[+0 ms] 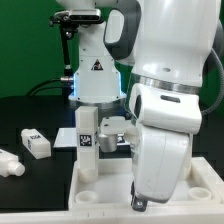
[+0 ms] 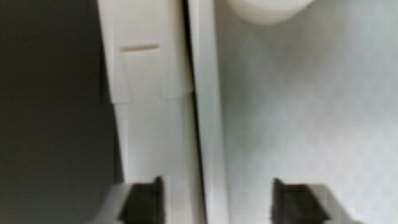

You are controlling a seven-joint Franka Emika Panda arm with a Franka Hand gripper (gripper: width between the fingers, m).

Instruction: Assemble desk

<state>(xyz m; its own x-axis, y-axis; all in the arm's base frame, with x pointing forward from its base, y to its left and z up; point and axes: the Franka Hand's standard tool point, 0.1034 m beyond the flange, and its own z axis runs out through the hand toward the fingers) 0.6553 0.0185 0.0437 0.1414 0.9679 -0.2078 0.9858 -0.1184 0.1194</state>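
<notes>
Reaches steeply down, two-finger gripper [image 1: 139, 202] pointing at the large white rimmed plastic tabletop panel [image 1: 104, 196] at the front of the black table [image 1: 30, 112]. Holds dark fingers [image 2: 146, 200] spread astride the panel's raised rim, pinching nothing. Bears one white tagged block leg [image 1: 88, 140] upright at its far corner on the exterior view's left, with a second leg [image 1: 35, 144] and a third leg [image 1: 8, 165] loose on the table beside it.

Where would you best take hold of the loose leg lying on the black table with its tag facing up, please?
Probably at the middle of the leg, from straight above, pinching its two long sides. It lies flat on the table, so those parallel sides stand exposed.
</notes>
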